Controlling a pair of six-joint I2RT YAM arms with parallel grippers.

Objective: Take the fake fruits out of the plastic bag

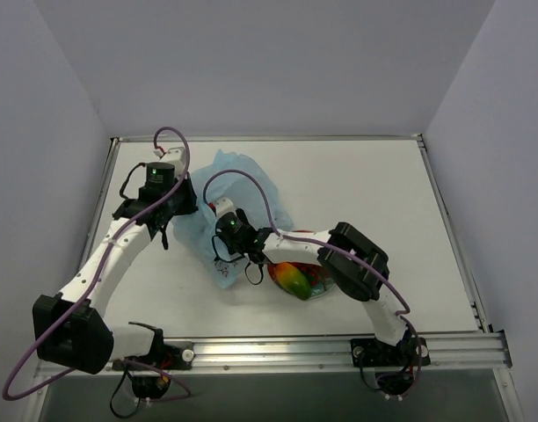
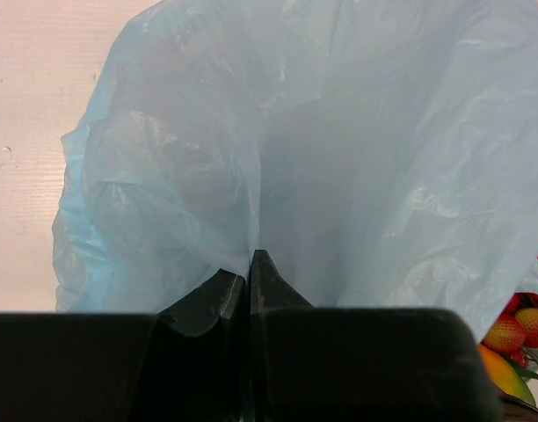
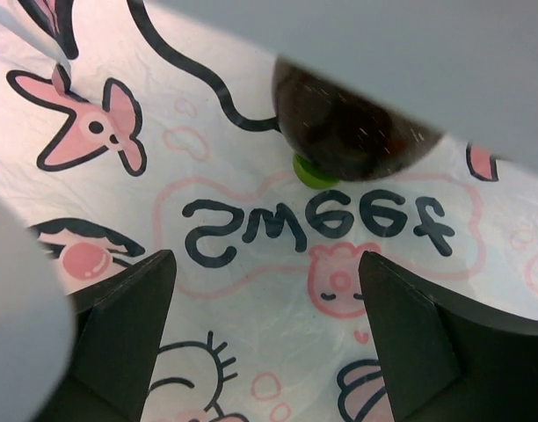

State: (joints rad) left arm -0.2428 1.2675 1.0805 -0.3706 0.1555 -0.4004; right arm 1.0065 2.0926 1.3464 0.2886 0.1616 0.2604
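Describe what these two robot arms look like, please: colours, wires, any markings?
The left arm and right arm have white tubular links joined by chunky black joint housings. A thin purple cable loops along each. The fingers are matte black wedges. No markings are legible.

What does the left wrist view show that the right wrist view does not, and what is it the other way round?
Only the left wrist view: the left gripper, jaws shut on a fold of the plastic bag, bare table, and red berries at the lower right corner.
Only the right wrist view: the right gripper, jaws open, facing pink printed motifs and a dark round fruit with a green tip.
Both: the bag's thin plastic fills most of the picture.
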